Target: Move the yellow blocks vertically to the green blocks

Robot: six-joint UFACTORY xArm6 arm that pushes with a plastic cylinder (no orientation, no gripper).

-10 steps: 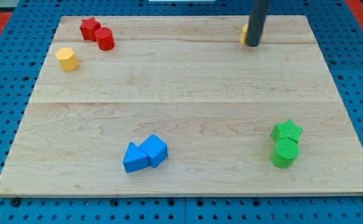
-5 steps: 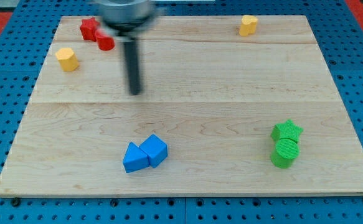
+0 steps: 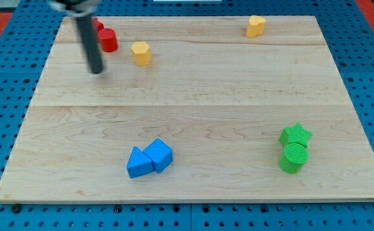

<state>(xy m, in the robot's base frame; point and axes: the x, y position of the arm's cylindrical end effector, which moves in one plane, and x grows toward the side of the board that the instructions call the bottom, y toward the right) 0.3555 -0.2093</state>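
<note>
We see two yellow blocks on the counter (image 3: 193,83), both in its upper part. The first yellow block (image 3: 141,52) is a short hexagon-like prism standing upright, its flat face up; no long axis or pointing direction can be made out on it. The second yellow block (image 3: 256,25) sits near the counter's top edge, at about 2 o'clock from the first and well apart from it; its shape is rounded on one side, and we cannot tell which way it points.

The green blocks lie far off toward 5 o'clock, near the view's right and bottom. The green star (image 3: 296,134) sits at 12 o'clock of the green cylinder (image 3: 294,158), the two touching; the cylinder stands upright with its round face up.

We carry no pincer, only a dark rod, so there is nothing to open or close and nothing is held. My tip (image 3: 96,71) rests on the counter at about 8 o'clock from the first yellow block, near it but not touching.

At 12 o'clock of my tip is the red cylinder (image 3: 107,40), just beside the rod, and a red block (image 3: 97,26) partly hidden behind the rod, its shape unclear.

Low on the counter, two blue blocks touch: a blue triangular block (image 3: 138,162) and, at its 2 o'clock, a blue cube (image 3: 158,154).
</note>
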